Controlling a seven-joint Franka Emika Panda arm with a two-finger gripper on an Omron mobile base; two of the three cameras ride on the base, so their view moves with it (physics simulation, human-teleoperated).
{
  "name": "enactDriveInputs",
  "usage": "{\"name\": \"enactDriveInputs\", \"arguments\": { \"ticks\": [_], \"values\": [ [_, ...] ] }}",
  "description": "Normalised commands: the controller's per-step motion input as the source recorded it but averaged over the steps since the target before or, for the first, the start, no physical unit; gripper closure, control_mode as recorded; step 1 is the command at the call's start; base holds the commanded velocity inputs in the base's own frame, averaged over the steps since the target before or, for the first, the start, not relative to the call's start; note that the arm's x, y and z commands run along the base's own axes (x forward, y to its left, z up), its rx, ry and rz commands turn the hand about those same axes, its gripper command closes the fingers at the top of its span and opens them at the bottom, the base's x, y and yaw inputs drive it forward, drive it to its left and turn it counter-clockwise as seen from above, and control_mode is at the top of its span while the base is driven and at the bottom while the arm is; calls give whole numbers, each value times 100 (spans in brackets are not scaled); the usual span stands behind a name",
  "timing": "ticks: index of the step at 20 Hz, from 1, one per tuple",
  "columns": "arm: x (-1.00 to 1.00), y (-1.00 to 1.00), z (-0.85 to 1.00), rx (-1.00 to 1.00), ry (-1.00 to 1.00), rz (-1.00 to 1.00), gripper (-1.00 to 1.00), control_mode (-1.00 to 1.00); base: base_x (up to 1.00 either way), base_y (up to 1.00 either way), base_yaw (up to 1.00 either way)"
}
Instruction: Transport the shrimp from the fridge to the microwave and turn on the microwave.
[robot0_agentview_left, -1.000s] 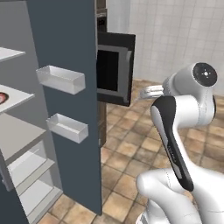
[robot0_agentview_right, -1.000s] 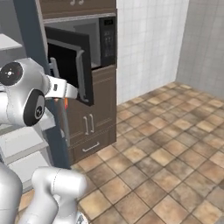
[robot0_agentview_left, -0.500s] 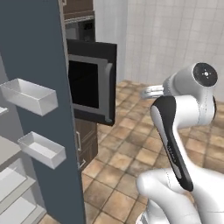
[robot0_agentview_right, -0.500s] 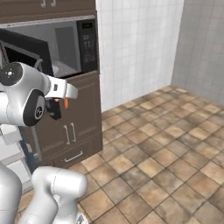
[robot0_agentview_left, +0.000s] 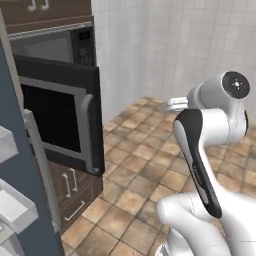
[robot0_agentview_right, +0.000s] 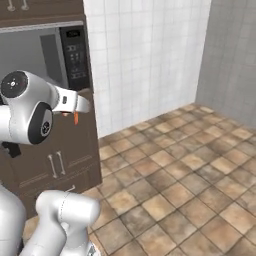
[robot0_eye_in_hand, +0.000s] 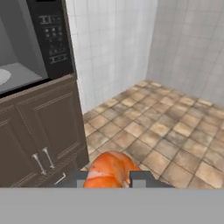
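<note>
kitchen: one microwave (robot0_eye_in_hand: 26, 57), one shrimp (robot0_eye_in_hand: 109, 170)

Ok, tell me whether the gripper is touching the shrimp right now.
Touching. The hand view shows the shrimp wedged between the two fingertips of the gripper, with no gap on either side. The right base view shows only a sliver of orange below the hand.
</note>
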Motion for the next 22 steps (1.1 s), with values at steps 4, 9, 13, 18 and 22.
{"name": "enactDriveInputs", "arguments": {
  "ticks": [4, 9, 13, 18, 22],
  "values": [
    [0, 0, 0, 0, 0, 0, 100, 100, 75, -6, 30],
    [0, 0, 0, 0, 0, 0, 100, 100, 75, -1, 46],
    [0, 0, 0, 0, 0, 0, 100, 100, 71, -2, 51],
    [0, 0, 0, 0, 0, 0, 100, 100, 66, -2, 55],
    [0, 0, 0, 0, 0, 0, 100, 100, 53, -10, 57]
  ]
}}
